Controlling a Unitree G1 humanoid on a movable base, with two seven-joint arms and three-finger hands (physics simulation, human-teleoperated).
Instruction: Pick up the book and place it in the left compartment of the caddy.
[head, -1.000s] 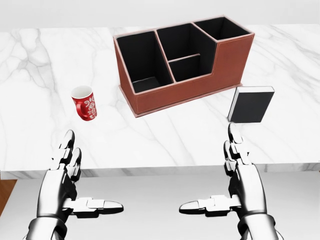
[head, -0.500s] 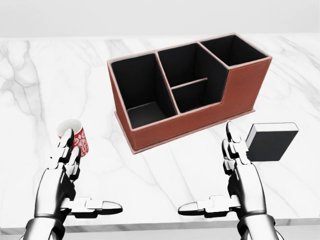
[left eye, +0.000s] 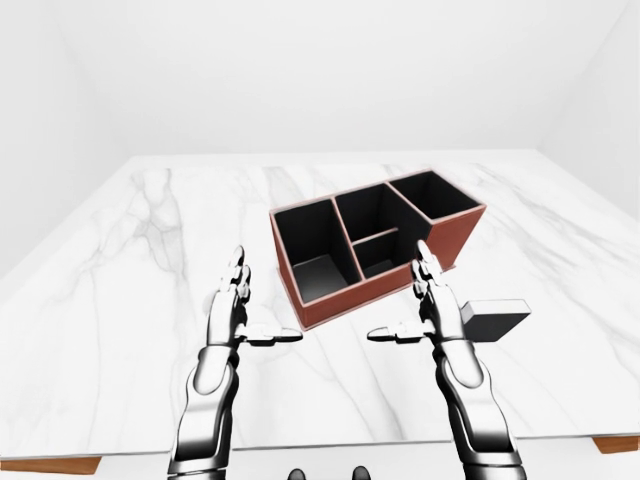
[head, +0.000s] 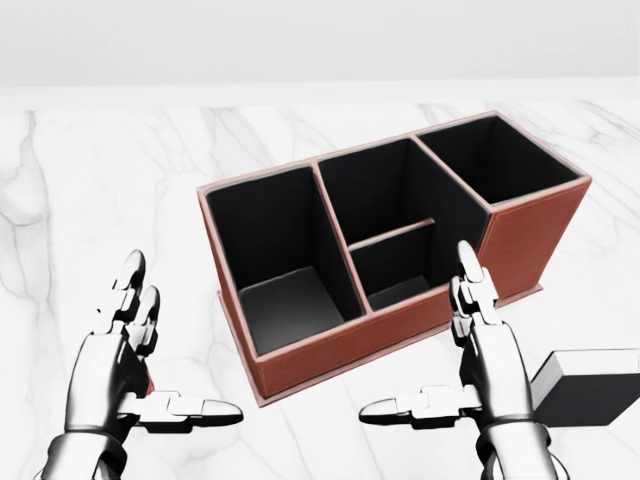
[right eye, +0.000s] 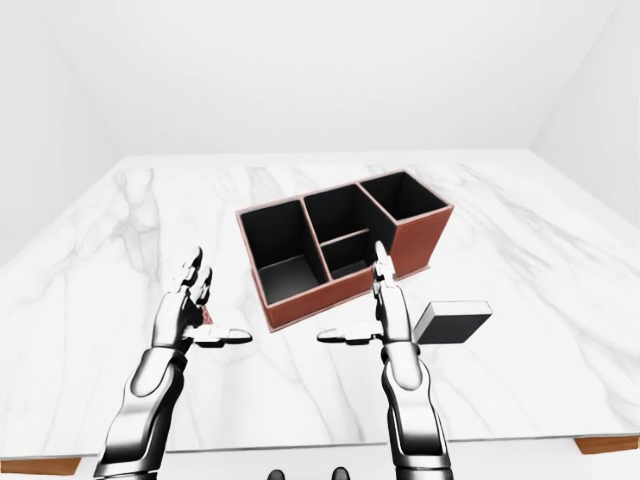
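The book (head: 585, 385), dark grey with white page edges, lies on the marble table at the lower right of the head view; it also shows in the right-eye view (right eye: 453, 322). The brown caddy (head: 330, 356) with black compartments stands at the centre, its left compartment (head: 282, 275) empty. My right hand (head: 455, 375) is open, just left of the book, not touching it. My left hand (head: 150, 365) is open at the lower left, below and left of the caddy.
The white marble table (left eye: 130, 300) spreads wide around the caddy. A red mug is almost fully hidden behind my left hand; a sliver (right eye: 207, 318) shows in the right-eye view. The table's near edge (left eye: 330, 445) runs along the bottom of the eye views.
The camera has moved toward the table: caddy and book grew larger and slid down the head view. The mug went behind my left hand. Both hands stay open in the same pose.
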